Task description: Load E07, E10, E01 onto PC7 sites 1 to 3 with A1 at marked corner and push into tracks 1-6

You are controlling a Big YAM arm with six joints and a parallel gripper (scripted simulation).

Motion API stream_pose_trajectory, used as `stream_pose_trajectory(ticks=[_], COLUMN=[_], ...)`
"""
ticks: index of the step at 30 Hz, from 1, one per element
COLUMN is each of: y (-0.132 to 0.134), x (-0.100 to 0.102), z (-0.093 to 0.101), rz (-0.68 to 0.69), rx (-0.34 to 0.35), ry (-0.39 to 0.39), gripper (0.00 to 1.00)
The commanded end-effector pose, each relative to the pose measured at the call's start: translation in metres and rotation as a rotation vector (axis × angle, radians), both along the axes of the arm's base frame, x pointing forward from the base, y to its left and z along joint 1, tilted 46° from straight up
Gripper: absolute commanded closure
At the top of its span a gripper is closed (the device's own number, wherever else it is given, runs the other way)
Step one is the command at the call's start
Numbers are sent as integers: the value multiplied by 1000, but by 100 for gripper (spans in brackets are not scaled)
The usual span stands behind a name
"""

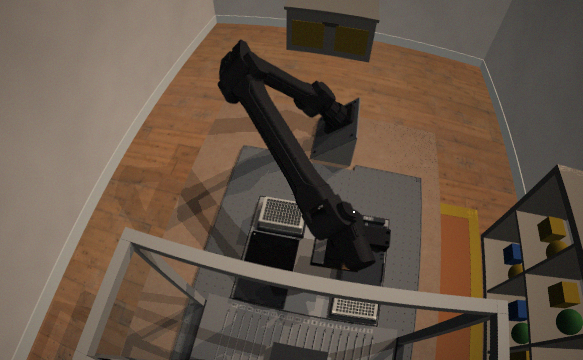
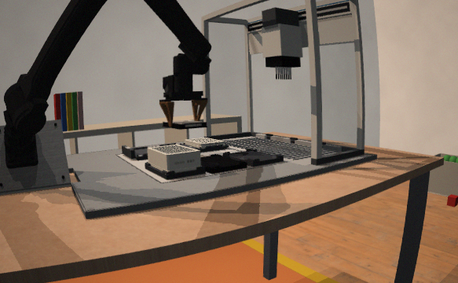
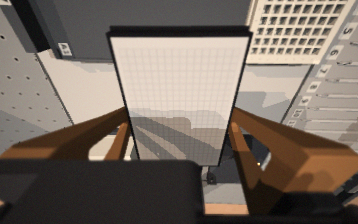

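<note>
My gripper (image 2: 183,114) is shut on the 384-well plate E10 (image 3: 180,95), a fine-grid white plate in a dark frame. It holds the plate (image 2: 184,125) level in the air, above the carrier beside the row of plate nests. The arm's wrist (image 1: 363,240) hides the plate in the top view. The deep-well block E07 (image 1: 281,215) sits in plate nest S1 (image 1: 268,255) at the end nearest the arm's base; the other two nests (image 2: 240,160) are dark and bare. The 96-well plate E01 (image 1: 354,307) lies on the carrier PC7 by the rails and also shows in the wrist view (image 3: 300,30).
The loading rails (image 2: 283,147) with numbered tracks (image 3: 340,95) lie under the grey gantry frame (image 1: 291,280) and its pipetting head (image 2: 283,43). A dark surface with an A1 mark (image 3: 64,48) lies below the held plate. An empty dark nest (image 2: 134,151) stands nearest the rails.
</note>
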State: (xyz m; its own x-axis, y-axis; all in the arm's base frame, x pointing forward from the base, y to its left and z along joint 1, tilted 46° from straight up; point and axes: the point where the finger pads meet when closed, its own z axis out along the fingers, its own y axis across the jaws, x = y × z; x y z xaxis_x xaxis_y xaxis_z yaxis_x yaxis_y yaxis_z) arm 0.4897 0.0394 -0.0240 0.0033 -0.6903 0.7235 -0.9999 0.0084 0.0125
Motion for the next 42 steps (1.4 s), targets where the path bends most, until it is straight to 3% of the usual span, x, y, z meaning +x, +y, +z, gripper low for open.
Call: stream_pose_trajectory(ticks=[1,9,11,12,14,21,23,24,28,31,32,42], y=[36,59,59,64,67,87,88,91,91,77,75,74], x=[19,19,19,26,20,20,20,27,29,28,20,21], z=[1,-23,-23,-8,-32,-52,-52,-34,-34,-49,-48,-48], rz=[22,22,22,23,22,22,23,23,24,4,10,10], rx=[17,18,18,32,18,20,19,35,35,23,20,20], ry=[-51,-51,-51,-88,-51,-51,-52,-86,-92,-66,-51,-51], gripper=[100,100,100,100,100,100,100,100,100,100,100,100])
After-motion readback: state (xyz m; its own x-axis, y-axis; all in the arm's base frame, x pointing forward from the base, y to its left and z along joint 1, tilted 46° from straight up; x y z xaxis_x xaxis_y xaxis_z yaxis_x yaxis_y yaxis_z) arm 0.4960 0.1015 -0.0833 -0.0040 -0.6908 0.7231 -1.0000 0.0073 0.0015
